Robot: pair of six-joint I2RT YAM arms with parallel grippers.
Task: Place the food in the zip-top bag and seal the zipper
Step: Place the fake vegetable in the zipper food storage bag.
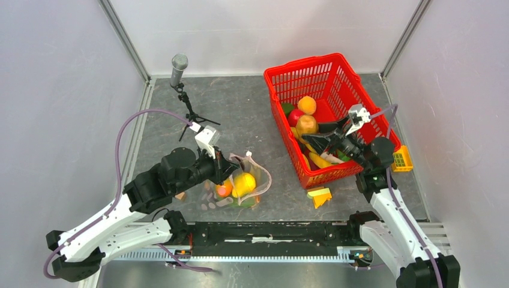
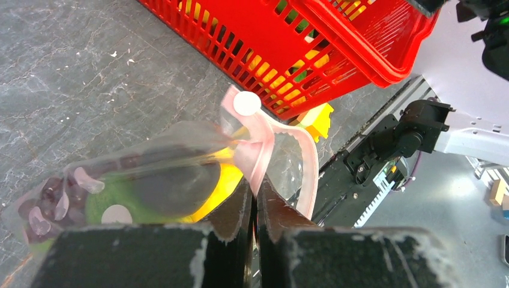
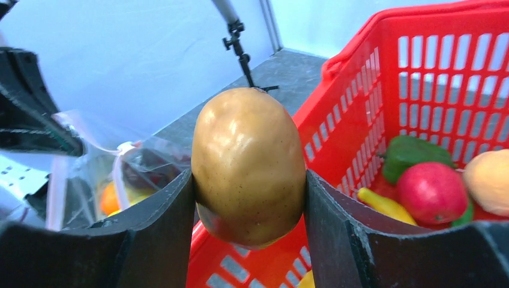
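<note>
Top external: pinching the mouth of the zip-top bag [image 1: 240, 191] with the left gripper [image 1: 231, 170], well left of the red basket [image 1: 336, 63], out on the grey table [image 1: 252, 108]. Showing yellow food [image 1: 244, 182] and an orange piece [image 1: 224, 190] already inside the bag. Clamping a tan potato-shaped piece [image 1: 307, 125] in the right gripper [image 1: 308, 129], raised over the basket's left part. Showing an orange fruit [image 1: 307, 105] and a red apple [image 1: 293, 117] lying inside the basket, a yellow block [image 1: 319, 197] just in front of it, and a microphone stand [image 1: 180, 78] well off to its far left.

Left wrist: squeezing both fingers [image 2: 231, 210] fully together on the pale-pink zipper [image 2: 264, 141], no gap between the jaws. Pointing the bag mouth toward the basket, with purple grapes [image 2: 45, 201] and a green piece [image 2: 99, 207] sitting at the bag end away from the basket, the yellow food between them and the zipper.

Right wrist: spreading the jaws just to the tan piece's width, both fingers [image 3: 171, 210] pressing its sides. Holding it above the basket rim on the side facing the bag. Showing a green piece, the apple and a yellow banana-like piece [image 3: 384, 205] down inside the basket, the bag blurred beyond the rim.
</note>
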